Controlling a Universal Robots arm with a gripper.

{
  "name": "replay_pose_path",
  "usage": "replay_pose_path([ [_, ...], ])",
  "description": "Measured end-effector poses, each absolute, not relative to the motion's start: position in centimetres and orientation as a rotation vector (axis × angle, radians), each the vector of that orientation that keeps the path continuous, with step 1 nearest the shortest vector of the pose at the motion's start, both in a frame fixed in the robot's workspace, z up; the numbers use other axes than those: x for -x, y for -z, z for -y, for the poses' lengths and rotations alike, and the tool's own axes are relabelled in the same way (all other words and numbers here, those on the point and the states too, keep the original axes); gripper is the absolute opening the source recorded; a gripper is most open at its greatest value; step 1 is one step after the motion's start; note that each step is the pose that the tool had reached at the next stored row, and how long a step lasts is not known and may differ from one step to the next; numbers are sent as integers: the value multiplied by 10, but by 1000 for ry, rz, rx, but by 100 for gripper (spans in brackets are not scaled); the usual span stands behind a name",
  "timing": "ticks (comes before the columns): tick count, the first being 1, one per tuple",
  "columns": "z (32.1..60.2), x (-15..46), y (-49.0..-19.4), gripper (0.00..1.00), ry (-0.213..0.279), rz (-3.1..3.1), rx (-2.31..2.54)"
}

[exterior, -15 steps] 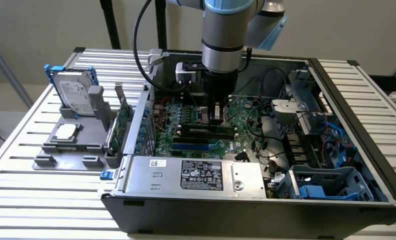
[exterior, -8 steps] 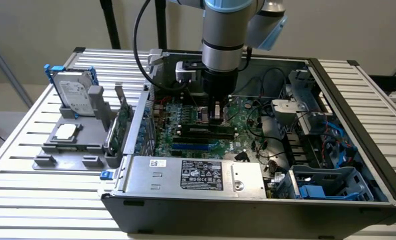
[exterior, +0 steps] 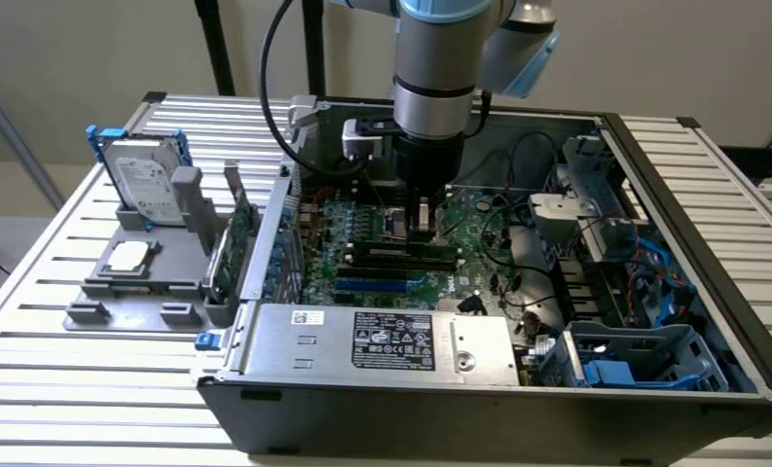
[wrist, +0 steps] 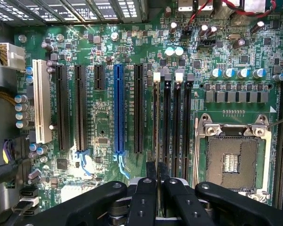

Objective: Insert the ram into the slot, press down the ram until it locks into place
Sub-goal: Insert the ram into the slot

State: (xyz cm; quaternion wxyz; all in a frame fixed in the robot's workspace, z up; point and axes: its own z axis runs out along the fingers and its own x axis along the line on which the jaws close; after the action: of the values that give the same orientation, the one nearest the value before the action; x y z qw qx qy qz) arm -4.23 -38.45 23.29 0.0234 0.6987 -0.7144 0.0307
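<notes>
In the wrist view the ram [wrist: 155, 123] shows edge-on as a thin dark strip. It stands along the outermost of several parallel black memory slots [wrist: 166, 117], the one nearest the other expansion sockets. My gripper [wrist: 156, 173] is shut on the ram's near end, with one black finger [wrist: 150, 172] on each side. I cannot tell how deep the ram sits in the slot. In the exterior view the gripper [exterior: 422, 230] points straight down inside the open computer case, just above the black slots [exterior: 399, 256].
The blue slot [wrist: 118, 108] and the black expansion sockets lie to one side of the ram, the silver CPU socket [wrist: 233, 157] to the other. In the exterior view, a large upright green card [exterior: 237, 248] and a hard drive [exterior: 145, 180] stand on a grey holder outside the case. The power supply [exterior: 373, 341] fills the left part of the case front.
</notes>
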Motion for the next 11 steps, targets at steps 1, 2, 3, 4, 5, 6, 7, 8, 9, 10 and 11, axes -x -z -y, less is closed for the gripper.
replay_pose_path([
  [1, 384, 42, -233, 13, -96, 2212, -2163],
  [2, 384, 42, -233, 13, -97, 2212, -2164],
  [3, 384, 42, -233, 13, -98, 2212, -2165],
  [4, 384, 42, -233, 13, -99, 2212, -2166],
  [5, 384, 42, -233, 13, -100, 2212, -2166],
  [6, 384, 42, -233, 13, -102, 2213, -2167],
  [7, 384, 42, -233, 13, -103, 2213, -2167],
  [8, 384, 42, -233, 13, -104, 2213, -2168],
  [9, 385, 42, -233, 13, -105, 2213, -2168],
  [10, 385, 42, -233, 13, -105, 2214, -2168],
  [11, 385, 43, -231, 13, -108, 2213, -2167],
])
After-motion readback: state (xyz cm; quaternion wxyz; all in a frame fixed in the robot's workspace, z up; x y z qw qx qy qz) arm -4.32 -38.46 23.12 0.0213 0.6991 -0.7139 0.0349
